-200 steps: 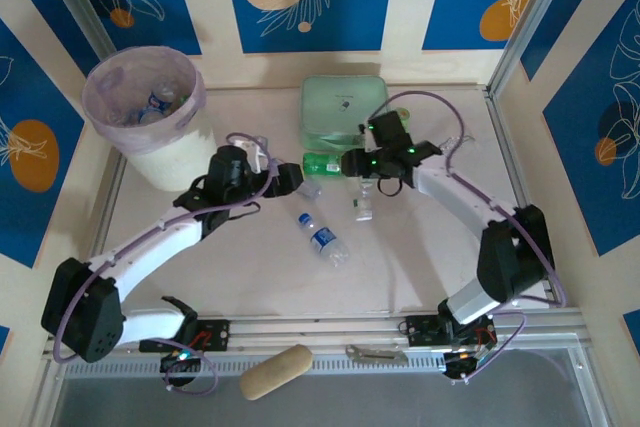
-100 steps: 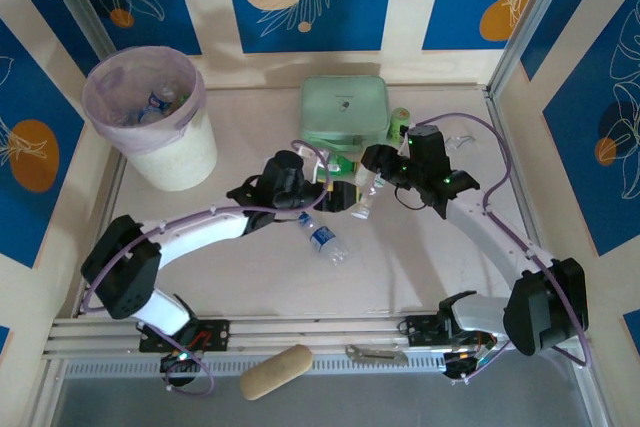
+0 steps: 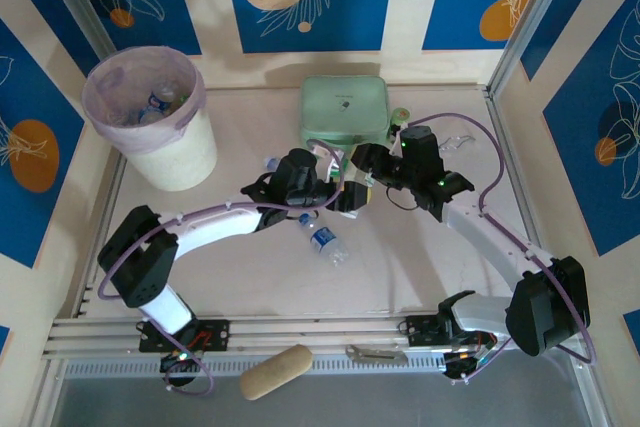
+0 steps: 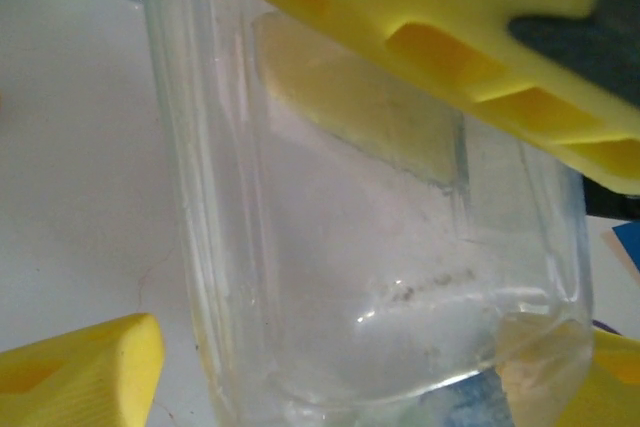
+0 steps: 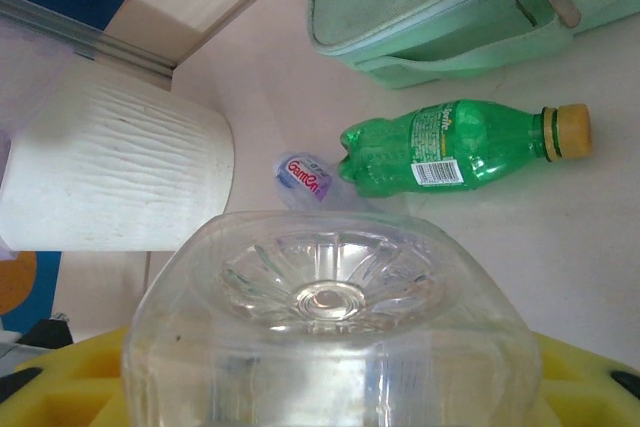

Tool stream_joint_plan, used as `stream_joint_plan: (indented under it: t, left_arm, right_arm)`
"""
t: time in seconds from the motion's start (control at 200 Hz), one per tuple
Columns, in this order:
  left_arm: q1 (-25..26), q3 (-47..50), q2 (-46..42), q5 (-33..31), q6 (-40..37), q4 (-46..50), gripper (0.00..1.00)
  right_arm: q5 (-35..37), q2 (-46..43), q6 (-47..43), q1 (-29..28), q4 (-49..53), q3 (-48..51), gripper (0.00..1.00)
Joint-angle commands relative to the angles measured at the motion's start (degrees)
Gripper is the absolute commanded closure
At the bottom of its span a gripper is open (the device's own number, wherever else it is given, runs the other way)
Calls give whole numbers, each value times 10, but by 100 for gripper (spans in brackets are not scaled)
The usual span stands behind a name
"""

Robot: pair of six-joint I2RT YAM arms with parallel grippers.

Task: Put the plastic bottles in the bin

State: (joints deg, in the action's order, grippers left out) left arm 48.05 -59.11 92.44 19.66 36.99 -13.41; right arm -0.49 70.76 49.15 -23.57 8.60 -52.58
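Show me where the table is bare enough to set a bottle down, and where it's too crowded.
Bare: the stretch between the bin and the zip case; the near patch bordered by the lying clear bottle, the right arm and the front rail. Crowded: just before the case, where both arms meet at a held bottle, a green bottle beside.

One clear bottle (image 5: 330,297) is held mid-table, a green bottle (image 5: 450,147) lies flat, the bin (image 3: 180,162) stands far-left.

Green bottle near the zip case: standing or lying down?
Lying down: the green bottle rests on its side, yellow cap on.
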Motion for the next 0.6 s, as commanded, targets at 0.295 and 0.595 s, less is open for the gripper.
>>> stream_joint_plan:
  t: [0.295, 0.595]
  left_arm:
    - [4, -6, 0, -3, -7, -27, 43]
    - [-13, 37, -14, -24, 30, -52, 44]
  right_arm:
    - [-18, -3, 16, -7, -19, 5, 45]
    - [-16, -29, 32, 10, -19, 12, 17]
